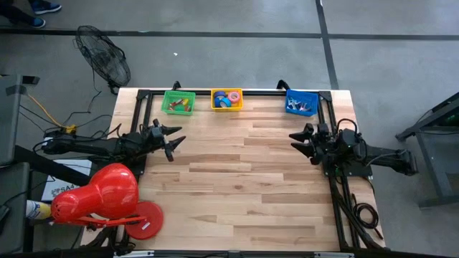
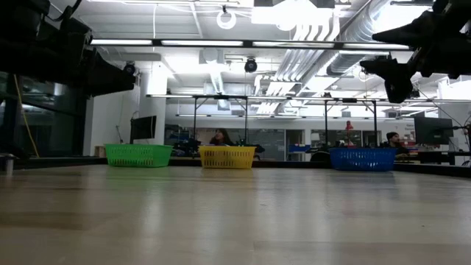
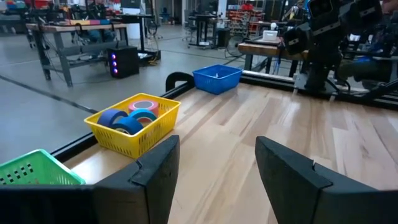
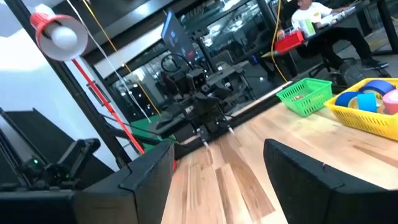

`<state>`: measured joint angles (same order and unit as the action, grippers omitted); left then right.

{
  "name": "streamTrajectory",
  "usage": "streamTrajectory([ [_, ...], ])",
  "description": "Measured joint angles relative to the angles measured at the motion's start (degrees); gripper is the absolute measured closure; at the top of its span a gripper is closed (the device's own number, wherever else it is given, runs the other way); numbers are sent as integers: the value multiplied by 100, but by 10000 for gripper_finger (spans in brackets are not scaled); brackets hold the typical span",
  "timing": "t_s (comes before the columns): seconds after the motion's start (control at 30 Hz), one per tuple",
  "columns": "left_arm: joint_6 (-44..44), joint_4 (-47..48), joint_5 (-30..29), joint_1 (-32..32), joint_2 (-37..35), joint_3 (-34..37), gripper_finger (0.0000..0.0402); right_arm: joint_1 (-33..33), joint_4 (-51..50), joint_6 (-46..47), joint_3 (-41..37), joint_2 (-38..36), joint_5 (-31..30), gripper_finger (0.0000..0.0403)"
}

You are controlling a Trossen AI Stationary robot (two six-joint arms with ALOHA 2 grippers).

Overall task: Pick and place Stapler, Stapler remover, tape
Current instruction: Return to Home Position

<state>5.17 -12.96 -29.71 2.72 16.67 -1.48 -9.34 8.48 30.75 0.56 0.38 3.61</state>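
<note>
Left gripper (image 1: pixel 177 140): held above the left edge of the table (image 1: pixel 244 186), fingers spread wide, nothing held. Confirmed in the left wrist view (image 3: pixel 217 149), where bare planks are seen between the fingers.

Right gripper (image 1: pixel 294 140): held above the right edge, facing the left one across the table, fingers likewise set wide and nothing carried (image 4: pixel 217 155).

Tape (image 1: pixel 228 97): ring-shaped rolls in dark blue, light blue and pink-red are piled in the yellow bin (image 1: pixel 226 108), well apart from both grippers.

Bins: yellow bin is flanked by the green bin (image 1: pixel 165 104), holding small coloured items (image 1: pixel 181 104) too small to identify, and the blue bin (image 1: pixel 301 92), holding pale small items (image 1: pixel 295 106). All three are of open plastic lattice and are set in a row along the far edge, against a black frame rail (image 1: pixel 265 90).

Table: pale wood planks, smooth and faintly glossy in the low view.
</note>
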Motion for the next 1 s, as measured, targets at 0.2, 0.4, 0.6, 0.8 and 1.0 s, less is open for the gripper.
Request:
streamTrajectory([
  [0.2, -40, 223, 2, 0, 0, 7, 197, 0, -599, -304, 0, 0, 42, 162],
  [0.4, -40, 316, 69, -2, 0, 15, 197, 0, -677, -706, 0, 49, -63, 162],
  [0.6, -175, 731, 72, -2, 0, 15, 197, 2, -687, -343, 0, 114, -11, 162],
  [0.8, -849, 1018, 381, -4, 2, -20, 197, 2, -689, -115, 0, 114, -20, 162],
  [1.0, -1142, 1193, 921, -9, 9, -44, 197, 2, -690, -114, 0, 114, -20, 162],
])
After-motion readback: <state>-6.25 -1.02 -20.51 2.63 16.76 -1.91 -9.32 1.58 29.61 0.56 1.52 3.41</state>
